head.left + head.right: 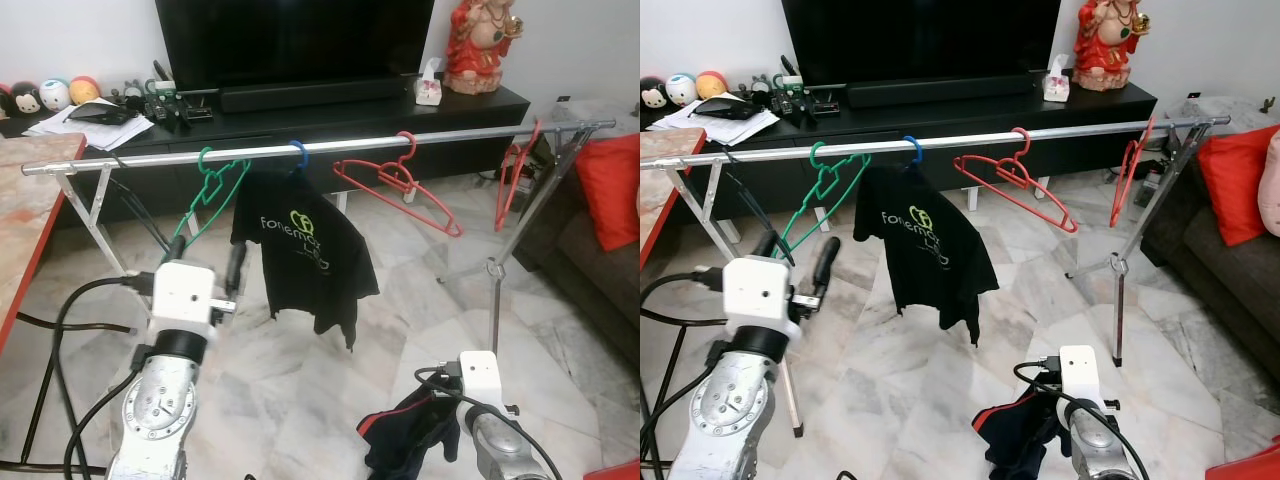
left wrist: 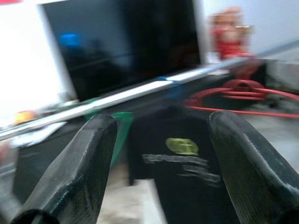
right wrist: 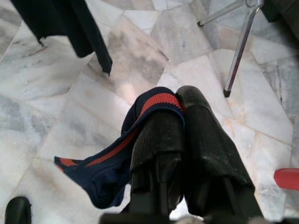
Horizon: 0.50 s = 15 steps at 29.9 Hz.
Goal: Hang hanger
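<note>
Green plastic hanger hangs on the silver metal rail. Left gripper, fingers apart, sits just below it. Right gripper clamps a navy-and-red garment.

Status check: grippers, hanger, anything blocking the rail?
Left gripper open, raised near green hanger on rail. Right gripper shut on navy garment, low. Black T-shirt hangs beside green hanger.

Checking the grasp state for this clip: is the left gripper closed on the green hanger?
No. The left gripper has its fingers spread with nothing between them, and the green hanger hangs from the rail.
</note>
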Tool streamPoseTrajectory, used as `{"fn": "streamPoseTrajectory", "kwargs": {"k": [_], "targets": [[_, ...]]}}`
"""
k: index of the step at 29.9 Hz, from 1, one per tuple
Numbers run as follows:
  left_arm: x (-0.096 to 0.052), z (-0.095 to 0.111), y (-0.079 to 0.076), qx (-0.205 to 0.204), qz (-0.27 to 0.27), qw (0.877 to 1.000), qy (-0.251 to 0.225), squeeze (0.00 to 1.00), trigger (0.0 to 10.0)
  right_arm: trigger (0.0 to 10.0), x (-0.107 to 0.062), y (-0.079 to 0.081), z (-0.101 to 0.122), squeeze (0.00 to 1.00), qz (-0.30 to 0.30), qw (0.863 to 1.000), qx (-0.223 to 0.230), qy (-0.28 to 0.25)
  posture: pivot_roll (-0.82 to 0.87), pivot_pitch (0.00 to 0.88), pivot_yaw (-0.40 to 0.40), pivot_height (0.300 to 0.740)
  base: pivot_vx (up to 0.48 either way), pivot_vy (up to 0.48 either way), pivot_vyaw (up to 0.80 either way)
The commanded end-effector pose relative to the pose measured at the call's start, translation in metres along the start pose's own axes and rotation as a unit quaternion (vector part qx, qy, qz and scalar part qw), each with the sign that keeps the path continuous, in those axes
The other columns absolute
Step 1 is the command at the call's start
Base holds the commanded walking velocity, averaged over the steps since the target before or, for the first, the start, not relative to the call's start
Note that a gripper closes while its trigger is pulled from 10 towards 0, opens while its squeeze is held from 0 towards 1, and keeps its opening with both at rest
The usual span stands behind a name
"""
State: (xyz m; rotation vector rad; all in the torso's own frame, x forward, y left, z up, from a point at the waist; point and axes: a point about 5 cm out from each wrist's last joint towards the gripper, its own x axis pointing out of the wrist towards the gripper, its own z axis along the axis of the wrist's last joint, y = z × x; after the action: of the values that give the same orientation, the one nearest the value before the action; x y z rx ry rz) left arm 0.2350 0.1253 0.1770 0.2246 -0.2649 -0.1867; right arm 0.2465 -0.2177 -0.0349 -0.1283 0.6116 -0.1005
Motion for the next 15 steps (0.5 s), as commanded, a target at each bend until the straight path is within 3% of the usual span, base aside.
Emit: {"fn": "streamPoseTrajectory", "kwargs": {"k": [1,2,7,15], "targets": [[-0.001,0.001,-0.022,-0.021,-0.073,0.997,0.007,0.0,10.0,10.0,0.0,-0.003,0.001,0.0,-0.005,1.0,0.008,-0.001,-0.03,0.0,-0.007,0.74,0.0,0.0,0.0],[-0.003,-0.002,-0.031,-0.03,-0.103,0.994,0.019,0.0,10.0,10.0,0.0,-0.003,0.001,0.0,-0.005,1.0,0.009,0.0,-0.03,0.0,-0.007,0.74,0.0,0.0,0.0],[-0.007,-0.005,-0.048,-0.044,-0.159,0.986,0.033,0.0,10.0,10.0,0.0,-0.003,0.0,0.0,-0.005,1.0,0.01,0.003,-0.03,0.0,0.002,0.74,0.0,0.0,0.0],[-0.003,-0.004,-0.046,-0.044,-0.138,0.989,0.036,0.0,10.0,10.0,-0.001,0.0,-0.004,0.0,-0.004,1.0,0.013,0.009,-0.03,0.0,0.009,0.74,0.0,0.0,0.0]]}}
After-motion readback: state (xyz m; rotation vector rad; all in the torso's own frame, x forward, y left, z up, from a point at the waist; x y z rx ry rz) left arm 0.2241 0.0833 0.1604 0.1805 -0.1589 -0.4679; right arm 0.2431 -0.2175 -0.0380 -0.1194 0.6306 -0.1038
